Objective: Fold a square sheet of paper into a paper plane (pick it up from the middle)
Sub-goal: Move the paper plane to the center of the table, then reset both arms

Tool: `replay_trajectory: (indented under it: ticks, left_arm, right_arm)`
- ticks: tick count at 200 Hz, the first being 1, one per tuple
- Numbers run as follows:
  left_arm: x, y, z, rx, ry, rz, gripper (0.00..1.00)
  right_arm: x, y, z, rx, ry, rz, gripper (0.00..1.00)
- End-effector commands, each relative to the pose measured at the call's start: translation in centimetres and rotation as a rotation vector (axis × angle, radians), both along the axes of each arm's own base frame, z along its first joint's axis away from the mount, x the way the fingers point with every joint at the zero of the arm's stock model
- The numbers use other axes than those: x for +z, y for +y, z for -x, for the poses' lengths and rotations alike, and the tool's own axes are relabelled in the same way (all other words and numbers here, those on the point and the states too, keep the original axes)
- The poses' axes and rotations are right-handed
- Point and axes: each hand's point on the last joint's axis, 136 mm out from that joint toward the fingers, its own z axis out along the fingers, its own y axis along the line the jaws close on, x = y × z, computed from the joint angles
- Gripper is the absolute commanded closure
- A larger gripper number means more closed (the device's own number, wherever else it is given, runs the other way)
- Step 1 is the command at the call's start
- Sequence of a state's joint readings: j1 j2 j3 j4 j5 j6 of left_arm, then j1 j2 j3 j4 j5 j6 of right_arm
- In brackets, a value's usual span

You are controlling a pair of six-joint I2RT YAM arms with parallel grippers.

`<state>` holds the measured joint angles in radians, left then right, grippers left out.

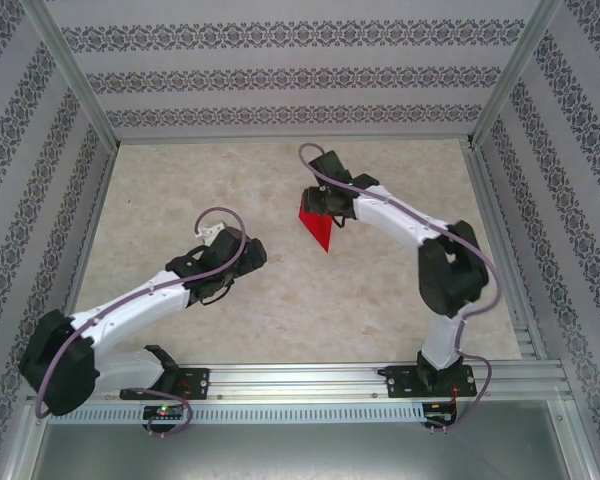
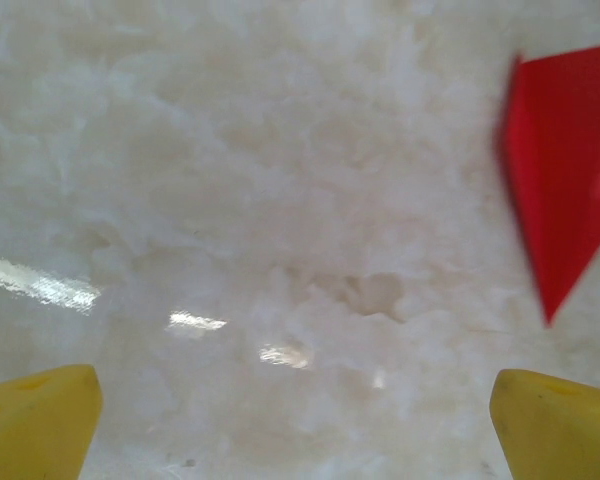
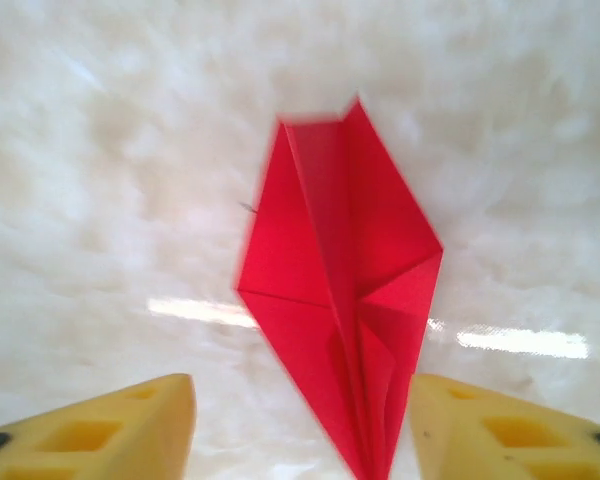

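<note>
Currently the right gripper (image 1: 320,205) is open: in the right wrist view its two yellow fingers (image 3: 130,430) stand apart, with bare table showing between the left one and the plane (image 3: 340,280). The plane's narrow end runs down between the fingertips and leaves the bottom edge of that view. It passes nearer the right-hand finger than the left-hand one. Whether it touches that finger cannot be told. Neither finger is seen pressing on the paper.

Plane condition: bright red, folded, with a raised centre ridge and a flap to each side. It is widest about halfway along and tapers to a point at one end only. Its edges are slightly blurred.

Plane position, top view: on the table (image 1: 180,190), right of centre. One end is tucked beneath the right gripper and the other, pointed end is directed toward the near edge.

Left gripper (image 1: 212,238): fully open. In the left wrist view its fingers (image 2: 40,420) sit at the two bottom corners, with bare marbled table between them. The plane (image 2: 565,170) appears there at the upper right, ahead of the right-hand finger and apart from it. In the top view this gripper is to the left of the plane, clear of it, with open table between them
</note>
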<state>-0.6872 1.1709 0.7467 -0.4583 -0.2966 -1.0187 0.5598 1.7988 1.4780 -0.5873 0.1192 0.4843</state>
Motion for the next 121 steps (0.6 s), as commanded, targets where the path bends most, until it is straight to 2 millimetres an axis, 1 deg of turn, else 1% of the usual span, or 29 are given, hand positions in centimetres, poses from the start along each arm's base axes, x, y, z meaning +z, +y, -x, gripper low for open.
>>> replay_trajectory:
  ticks: [1,10,22,36,48,63,82,97,108,121]
  left_arm:
    - [3.1,1.7,-0.2,0.026,-0.078,-0.025,0.0]
    - [3.9,2.8,-0.3,0.041,-0.107,-0.064,0.0]
    - [4.9,4.7,-0.4,0.074,-0.134,-0.128,0.0]
    - [5.8,6.7,-0.7,0.105,-0.174,-0.206,0.0]
    - [6.6,8.7,-1.0,0.15,-0.214,-0.266,0.0]
    - [7.4,10.9,-1.6,0.194,-0.274,-0.341,0.0]
    - [7.6,14.1,-2.4,0.291,-0.325,-0.409,0.0]
    - [7.5,15.8,-3.2,0.326,-0.36,-0.46,0.0]
    - [7.3,16.7,-3.7,0.335,-0.369,-0.521,0.0]
    - [6.4,17.7,-4.6,0.332,-0.337,-0.574,0.0]
  right_arm:
    - [5.8,-2.1,0.7,-0.037,-0.124,-0.059,0.3]
    - [7.4,-3.5,1.1,-0.06,-0.17,-0.058,0.24]
    - [9.3,-6.0,1.4,-0.106,-0.242,-0.028,0.16]
    - [10.9,-9.6,1.6,-0.185,-0.335,0.04,0.03]
    - [12.0,-12.9,2.0,-0.262,-0.406,0.096,0.02]
    - [12.5,-17.1,2.7,-0.363,-0.462,0.165,0.02]
    - [11.6,-22.0,3.5,-0.485,-0.495,0.235,0.02]
    - [9.7,-25.0,4.0,-0.546,-0.497,0.285,0.02]
    - [8.3,-26.4,3.9,-0.547,-0.507,0.316,0.02]
    - [6.4,-26.8,3.8,-0.515,-0.545,0.354,0.02]
